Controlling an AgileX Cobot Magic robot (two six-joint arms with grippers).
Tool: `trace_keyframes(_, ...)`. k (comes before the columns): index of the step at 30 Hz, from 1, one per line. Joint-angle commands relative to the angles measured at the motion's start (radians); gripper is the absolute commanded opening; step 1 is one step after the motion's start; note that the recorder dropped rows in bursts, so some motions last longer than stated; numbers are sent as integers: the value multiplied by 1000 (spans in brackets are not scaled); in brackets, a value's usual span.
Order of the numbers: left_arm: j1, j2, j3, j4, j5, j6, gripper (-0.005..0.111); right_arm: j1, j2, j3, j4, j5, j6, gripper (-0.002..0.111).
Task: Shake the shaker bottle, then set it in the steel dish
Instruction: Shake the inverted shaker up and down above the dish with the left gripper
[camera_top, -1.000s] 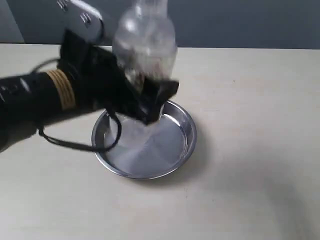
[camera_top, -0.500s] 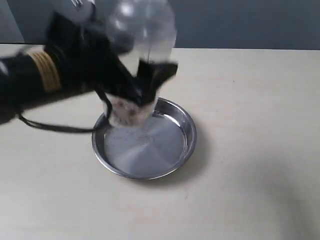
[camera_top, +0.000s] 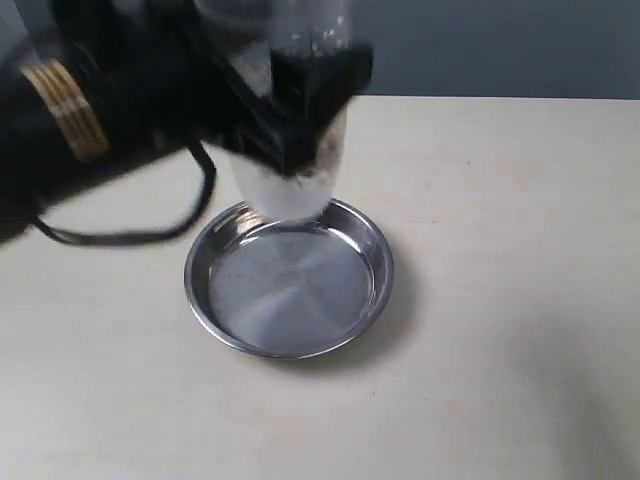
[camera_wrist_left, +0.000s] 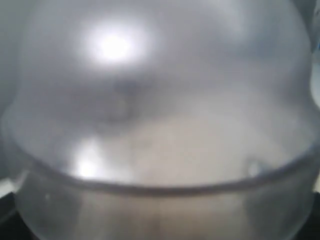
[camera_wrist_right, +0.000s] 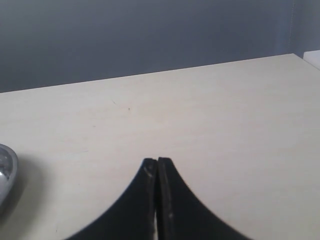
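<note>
My left gripper (camera_top: 300, 110) is shut on the shaker bottle (camera_top: 290, 190), holding it in the air above the far rim of the steel dish (camera_top: 375, 290). The bottle is blurred by motion; brownish grains show in its lower part. In the left wrist view the frosted bottle (camera_wrist_left: 160, 125) fills most of the picture and the black fingertips show at the bottom corners. The steel dish sits on the table with nothing in it; a slice of the dish (camera_wrist_right: 5, 172) shows in the right wrist view. My right gripper (camera_wrist_right: 157, 161) is shut and holds nothing, above bare table, outside the exterior view.
The table (camera_top: 520, 250) is pale beige with a grey wall behind it. A black cable (camera_top: 120, 237) hangs from the left arm near the dish's left side.
The left arm has swung the bottle upward and tilted it from leaning to nearly upright, staying over the dish's far rim. The dish has not moved.
</note>
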Motion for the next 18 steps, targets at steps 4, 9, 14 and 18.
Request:
trace_keyframes(4, 1, -107, -64, 6, -2, 26, 0, -3, -5, 1, -2, -11, -2, -1)
trace_keyframes(9, 2, 83, 81, -70, 115, 10, 0, -3, -5, 1, -2, -9, -2, -1)
trace_keyframes(14, -5, -77, -5, -1, -13, 32, 0, -3, -5, 1, -2, -9, -2, -1)
trace_keyframes(18, -10, -31, 49, -27, 86, 34, 0, -3, -5, 1, -2, -9, -2, -1)
